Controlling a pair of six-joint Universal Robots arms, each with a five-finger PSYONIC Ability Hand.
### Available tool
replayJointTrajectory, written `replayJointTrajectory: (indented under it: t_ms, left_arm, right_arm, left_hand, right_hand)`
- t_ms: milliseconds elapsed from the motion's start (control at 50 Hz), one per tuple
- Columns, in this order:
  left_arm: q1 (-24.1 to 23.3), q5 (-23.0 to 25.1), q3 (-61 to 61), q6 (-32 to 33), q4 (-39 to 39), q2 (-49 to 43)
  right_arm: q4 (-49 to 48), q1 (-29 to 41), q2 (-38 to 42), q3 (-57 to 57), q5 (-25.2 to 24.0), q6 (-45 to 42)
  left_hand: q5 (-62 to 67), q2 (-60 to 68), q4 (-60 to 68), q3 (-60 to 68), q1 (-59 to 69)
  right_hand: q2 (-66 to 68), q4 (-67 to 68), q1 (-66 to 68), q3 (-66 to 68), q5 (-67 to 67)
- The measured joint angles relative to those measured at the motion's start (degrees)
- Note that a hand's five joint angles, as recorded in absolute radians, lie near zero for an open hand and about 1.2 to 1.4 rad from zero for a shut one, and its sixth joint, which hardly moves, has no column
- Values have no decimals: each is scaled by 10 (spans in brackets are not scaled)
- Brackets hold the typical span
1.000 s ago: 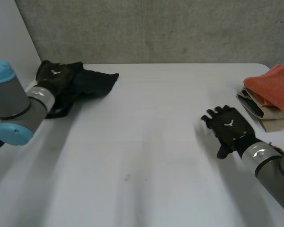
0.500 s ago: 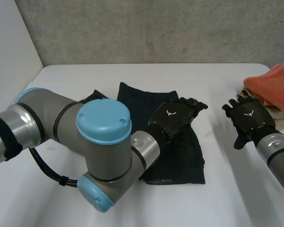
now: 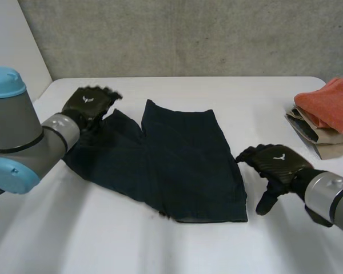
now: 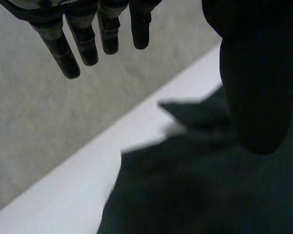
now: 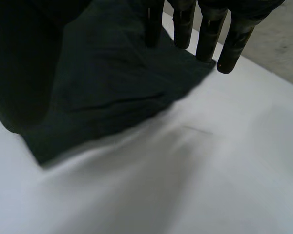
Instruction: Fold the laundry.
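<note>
A pair of dark shorts [image 3: 177, 160] lies spread flat in the middle of the white table [image 3: 257, 97], the two legs pointing to the far side. My left hand [image 3: 89, 103] hovers at the far left corner of the left leg, fingers [image 4: 83, 39] straight and holding nothing, with the dark cloth [image 4: 195, 195] under its palm. My right hand [image 3: 275, 165] sits just beside the shorts' right edge, near the near corner. Its fingers [image 5: 205, 29] are relaxed and reach over the cloth's edge [image 5: 112, 92] without gripping it.
A stack of folded clothes stands at the table's right edge, an orange piece [image 3: 331, 103] on top of beige ones [image 3: 320, 137]. A grey wall runs behind the table. Bare tabletop lies in front of the shorts.
The shorts were a bunched heap at the far left and now lie spread in the middle. My left arm swept across them and went back left. My right hand moved level to a place beside their right edge.
</note>
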Motion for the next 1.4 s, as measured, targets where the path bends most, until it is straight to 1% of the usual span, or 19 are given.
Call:
replayJointTrajectory:
  t_ms: [120, 240, 380, 400, 440, 460, 480, 520, 600, 760, 880, 1000, 1040, 1140, 1260, 1300, 1320, 1340, 1400]
  left_arm:
    - [29, 15, 1, 77, -48, -42]
    - [35, 17, 0, 106, -61, -73]
    - [33, 15, -2, 107, -59, -87]
    - [32, 15, -2, 106, -58, -88]
    - [29, 14, -4, 104, -58, -88]
    - [28, 14, -5, 103, -58, -87]
    - [25, 13, -8, 102, -57, -85]
    - [21, 12, -12, 100, -57, -82]
    - [11, 11, -27, 98, -59, -57]
    - [-29, 10, -100, 56, -62, 107]
    - [-52, 10, -140, -55, -62, 241]
    - [-65, 13, -166, -173, -61, 306]
    - [-71, 13, -171, -194, -60, 306]
    - [-95, 11, -176, -224, -57, 266]
    - [-133, -16, -138, -231, -51, 131]
    - [-140, -30, -119, -232, -47, 94]
    - [-145, -43, -99, -233, -43, 62]
    - [-148, -51, -87, -233, -40, 42]
    - [-150, -58, -75, -234, -37, 25]
  right_arm:
    - [-60, 41, 38, 10, -1, 40]
    - [-125, 73, 90, 8, 14, 43]
    - [-145, 98, 141, -10, 43, 34]
    - [-146, 100, 146, -12, 48, 31]
    - [-150, 103, 152, -16, 54, 27]
    - [-151, 103, 153, -16, 56, 26]
    - [-157, 103, 157, -19, 63, 21]
    - [-162, 102, 159, -20, 67, 18]
    - [-171, 99, 148, -24, 77, 14]
    - [-168, 70, 49, -64, 93, 11]
    - [-124, 27, 9, -145, 83, 7]
    - [-85, 17, 37, -245, 70, 5]
    - [-83, 17, 44, -255, 69, 5]
    - [-79, 24, 129, -344, 71, 5]
    - [-103, 55, 258, -445, 81, -3]
    - [-116, 62, 291, -466, 88, -9]
    - [-123, 65, 306, -475, 92, -12]
    - [-144, 72, 340, -494, 103, -21]
    - [-157, 76, 357, -502, 109, -26]
  left_hand:
    - [0, 0, 0, 0, 0]
    - [4, 20, 18, 15, 15]
    - [230, 243, 245, 239, 267]
    - [327, 357, 347, 342, 377]
    - [441, 467, 467, 460, 485]
    - [459, 490, 485, 483, 497]
    - [519, 550, 549, 540, 529]
    - [528, 565, 566, 552, 529]
    - [528, 567, 567, 552, 529]
    - [528, 568, 568, 557, 530]
    - [528, 568, 569, 558, 530]
    - [528, 569, 570, 559, 530]
    - [528, 569, 570, 560, 530]
    - [531, 569, 570, 560, 530]
    - [536, 569, 570, 560, 531]
    - [501, 508, 518, 512, 500]
    - [357, 370, 370, 366, 342]
    - [264, 272, 272, 271, 243]
    - [243, 239, 250, 250, 223]
  right_hand:
    - [0, 0, 0, 1, 0]
    - [1, 1, 0, 2, 1]
    - [2, 1, 2, 15, 2]
    - [2, 1, 2, 15, 2]
    - [265, 242, 203, 259, 231]
    - [265, 242, 203, 259, 231]
    - [471, 466, 320, 476, 439]
    - [522, 532, 350, 540, 503]
    - [542, 542, 368, 546, 511]
    - [545, 542, 415, 546, 512]
    - [545, 543, 428, 546, 512]
    - [545, 543, 436, 546, 512]
    - [545, 543, 438, 546, 514]
    - [545, 543, 438, 546, 517]
    - [545, 543, 443, 546, 517]
    - [545, 543, 443, 546, 517]
    - [545, 543, 444, 546, 517]
    - [510, 516, 413, 510, 491]
    - [478, 476, 372, 479, 451]
